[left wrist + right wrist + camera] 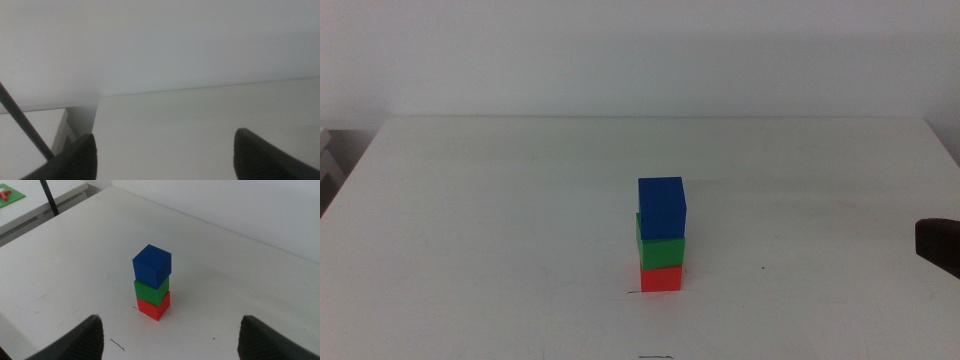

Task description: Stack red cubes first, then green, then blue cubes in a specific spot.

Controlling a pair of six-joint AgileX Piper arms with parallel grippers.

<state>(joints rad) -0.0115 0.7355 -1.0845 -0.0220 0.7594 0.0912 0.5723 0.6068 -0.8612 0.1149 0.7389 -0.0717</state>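
Three cubes stand in one upright stack at the table's middle: the red cube [661, 277] [153, 306] at the bottom, the green cube [660, 246] [151, 292] on it, the blue cube [662, 207] [152, 266] on top, turned slightly. A faint dark line [633, 291] marking the specific spot touches the red cube's lower left corner. My right gripper [938, 245] [170, 320] hangs open and empty at the right edge, well apart from the stack. The left gripper [165, 145] is open and empty, out of the middle view, over the table's far left.
A tiny dark dot [763, 267] lies right of the stack, and another short dark mark [655, 356] sits at the front edge. A side table [328, 160] stands off the table's left edge. A thin dark pole [50, 197] rises there.
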